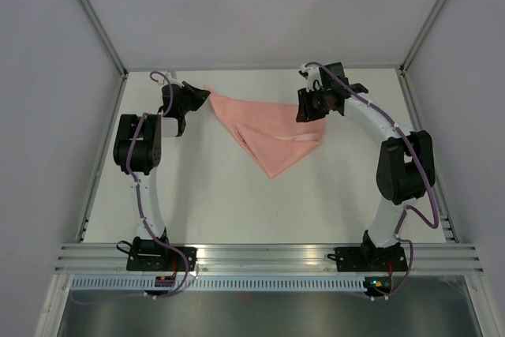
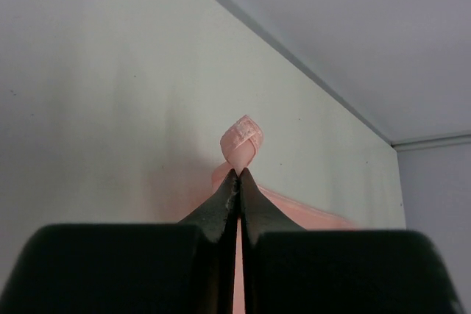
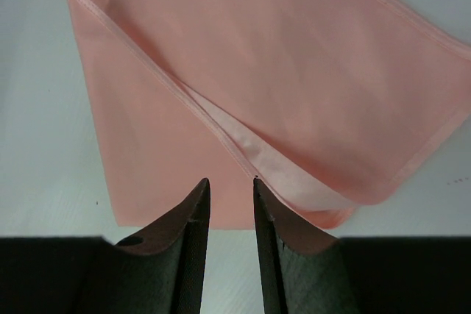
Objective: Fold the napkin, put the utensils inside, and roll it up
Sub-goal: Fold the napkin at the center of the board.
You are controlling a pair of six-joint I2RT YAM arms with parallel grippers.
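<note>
A pale pink cloth napkin (image 1: 270, 136) lies on the white tabletop (image 1: 221, 203) towards its far side, between the two arms. It is folded over into a rough triangle, its point aimed at the near edge. In the right wrist view one hemmed layer (image 3: 294, 71) overlaps another, with the paler underside showing along the fold. The left arm's black fingers (image 1: 201, 99) are pressed together on the napkin's far left corner. In the left wrist view a small loop of pink hem (image 2: 241, 141) sticks up above their tips (image 2: 234, 185). The right arm's black fingers (image 1: 310, 110) are at the napkin's right corner. They stand slightly apart (image 3: 199, 200) over the cloth's edge, gripping nothing; whether they touch it is unclear. Purple cables (image 1: 142, 195) run along both white arms.
</note>
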